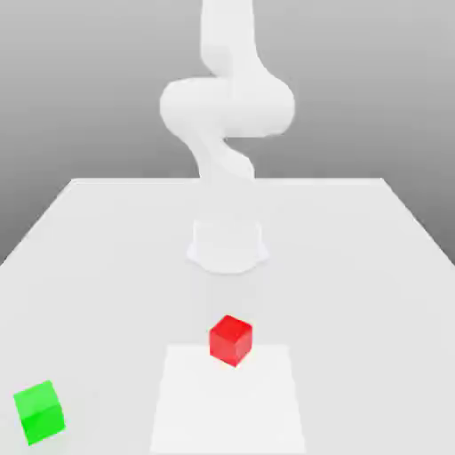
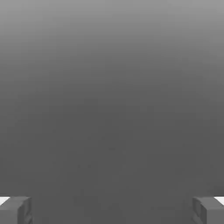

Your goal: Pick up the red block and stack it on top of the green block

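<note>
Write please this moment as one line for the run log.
phase: before grasp | fingers: open, nothing held | red block: on table | green block: apart, toward exterior view's left | stack: not done

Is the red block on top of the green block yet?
No. The red block sits on the table, and the green block sits apart from it toward the exterior view's left.

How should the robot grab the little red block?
Probably from straight above, closing on two opposite flat sides of the red block. It is a small plain cube sitting flat on the table with free space all around, and the green block is far off. It sits turned a bit, so the open tool should twist to match.
</note>
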Motion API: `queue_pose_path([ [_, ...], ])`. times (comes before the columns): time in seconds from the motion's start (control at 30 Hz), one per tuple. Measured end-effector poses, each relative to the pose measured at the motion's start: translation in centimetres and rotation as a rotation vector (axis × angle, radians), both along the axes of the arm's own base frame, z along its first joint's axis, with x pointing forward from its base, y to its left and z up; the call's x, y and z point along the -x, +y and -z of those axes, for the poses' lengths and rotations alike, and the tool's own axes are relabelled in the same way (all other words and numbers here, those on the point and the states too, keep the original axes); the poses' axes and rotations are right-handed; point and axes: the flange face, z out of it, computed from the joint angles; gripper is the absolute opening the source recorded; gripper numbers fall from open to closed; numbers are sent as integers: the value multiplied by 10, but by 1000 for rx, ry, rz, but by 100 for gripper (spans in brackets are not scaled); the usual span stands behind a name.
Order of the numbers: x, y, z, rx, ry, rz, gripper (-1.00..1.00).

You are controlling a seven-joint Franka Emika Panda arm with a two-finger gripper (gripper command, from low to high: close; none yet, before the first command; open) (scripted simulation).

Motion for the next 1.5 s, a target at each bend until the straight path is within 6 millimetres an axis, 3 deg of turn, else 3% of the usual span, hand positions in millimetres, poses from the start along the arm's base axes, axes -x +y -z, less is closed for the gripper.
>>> queue_pose_path([
  [0.13, -32, -5, 99, -82, 149, 88, 0],
  [0.3, -37, -1, 225, -148, 336, 207, 0],
  [0.43, -13, 5, 326, -175, 494, 320, 0],
  [0.57, 35, 10, 428, -180, 660, 453, 0],
  [0.63, 45, 11, 459, -181, 697, 481, 0],
  [0.9, 51, 11, 510, -181, 709, 492, 0],
  [0.93, 53, 11, 516, -180, 710, 493, -100],
  [1.17, 53, 12, 516, -180, 708, 493, -100],
  [1.5, 50, 12, 464, -181, 708, 491, -100],
])
